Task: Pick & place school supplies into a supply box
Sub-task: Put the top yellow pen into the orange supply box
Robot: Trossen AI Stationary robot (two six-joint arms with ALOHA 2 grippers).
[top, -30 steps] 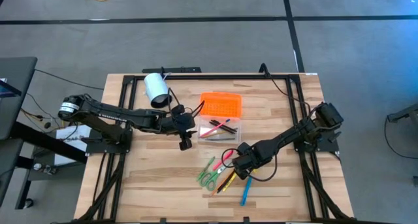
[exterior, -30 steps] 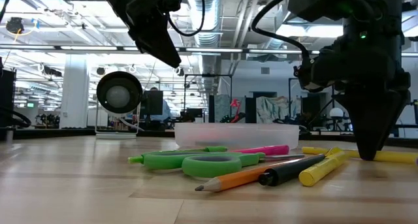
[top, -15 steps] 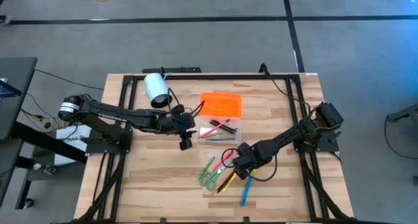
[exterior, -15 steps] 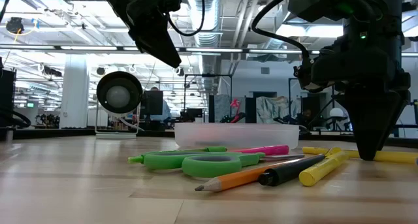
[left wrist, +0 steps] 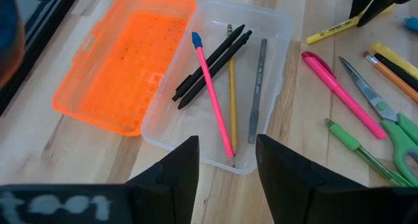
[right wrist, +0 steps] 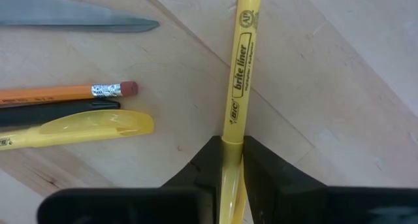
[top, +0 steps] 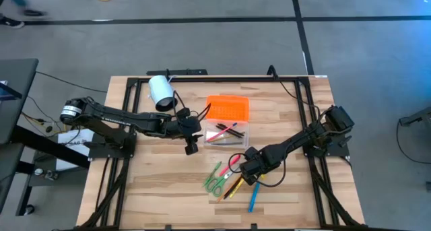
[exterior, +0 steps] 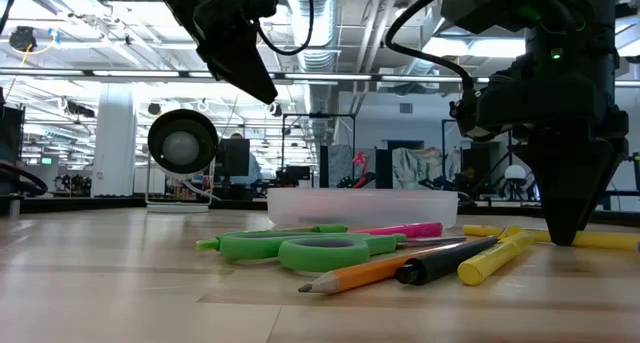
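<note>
Right gripper (right wrist: 232, 160) is down at the table with its fingers pinched on a yellow highlighter (right wrist: 240, 61), which lies flat on the wood. Right next to it there's an orange pencil (right wrist: 62, 92) with a pink eraser, a black pen (right wrist: 52, 111) and another yellow marker (right wrist: 85, 127) lying side by side, plus the scissors (exterior: 300, 247) with green handles a bit further left. A pink pen (left wrist: 339, 93) and a thin green one (left wrist: 359, 152) sit between that pile and the box, and a blue pen (top: 253, 199) is at the near end of the pile.

Supply box (left wrist: 277, 38) is just on the far side of the pile, lid off its tray: the orange lid (left wrist: 124, 67) is flipped open flat on the far side, and the clear tray already has a few black pens, a pink one, a yellow pencil and a grey one in it.

Left gripper (left wrist: 225, 168) hangs in the air just left of the box, fingers spread, holding nothing. A white lamp stands on its base at the far left of the table (top: 161, 184).
</note>
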